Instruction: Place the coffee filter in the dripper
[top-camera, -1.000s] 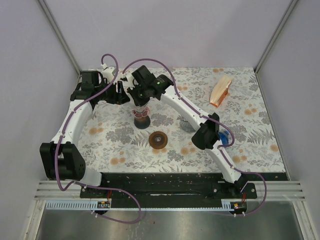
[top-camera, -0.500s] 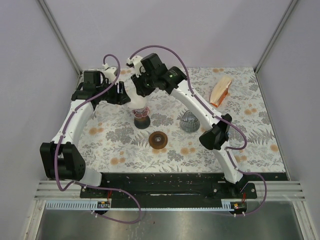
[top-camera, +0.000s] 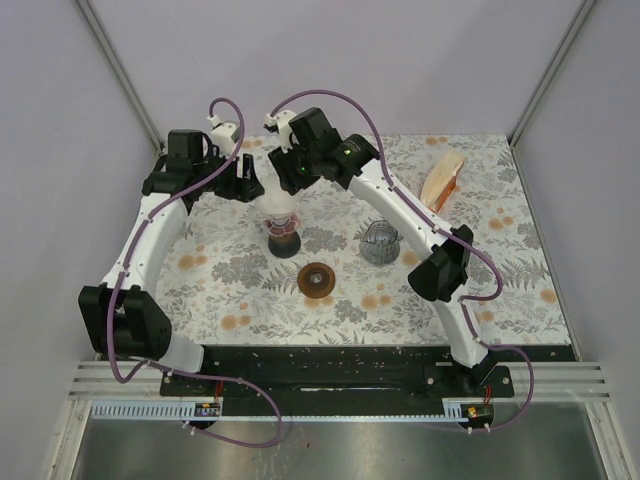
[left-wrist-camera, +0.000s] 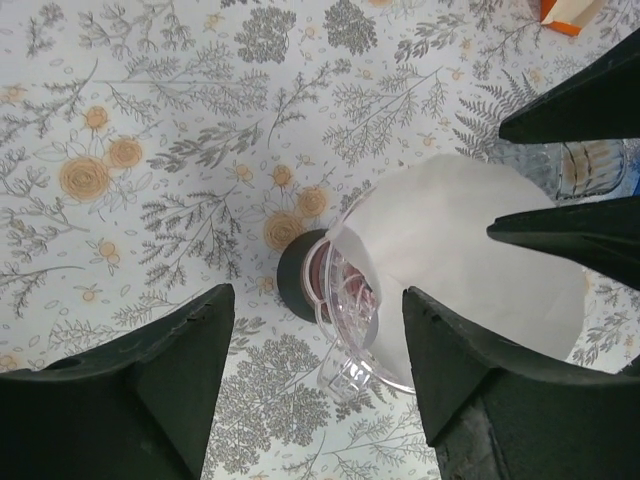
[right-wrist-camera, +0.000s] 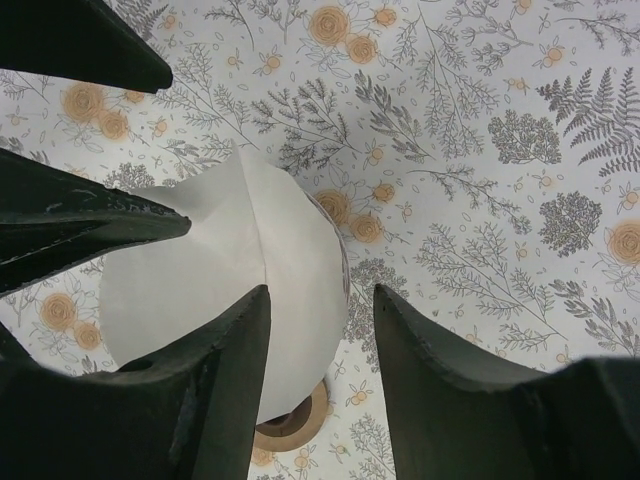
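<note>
A white paper coffee filter (top-camera: 279, 207) sits opened in the top of the clear plastic dripper (top-camera: 284, 238), which stands on a dark base at the table's middle left. The filter (left-wrist-camera: 470, 250) sticks out over the dripper's rim (left-wrist-camera: 345, 300). My left gripper (top-camera: 246, 186) hangs open just left of it, its jaws wide apart (left-wrist-camera: 315, 390) and holding nothing. My right gripper (top-camera: 291, 180) hangs open above the filter (right-wrist-camera: 230, 270) at its far side, empty (right-wrist-camera: 320, 380). The tips of both grippers reach over the filter, and I cannot tell whether they touch it.
A glass carafe (top-camera: 380, 243) stands right of the dripper. A round brown coaster (top-camera: 318, 279) lies in front of it, also showing in the right wrist view (right-wrist-camera: 295, 425). An orange pack of filters (top-camera: 442, 182) lies at the back right.
My right gripper has risen and drawn back from the dripper, and its arm has uncovered the carafe. My left gripper has lifted slightly. The filter stays in the dripper.
</note>
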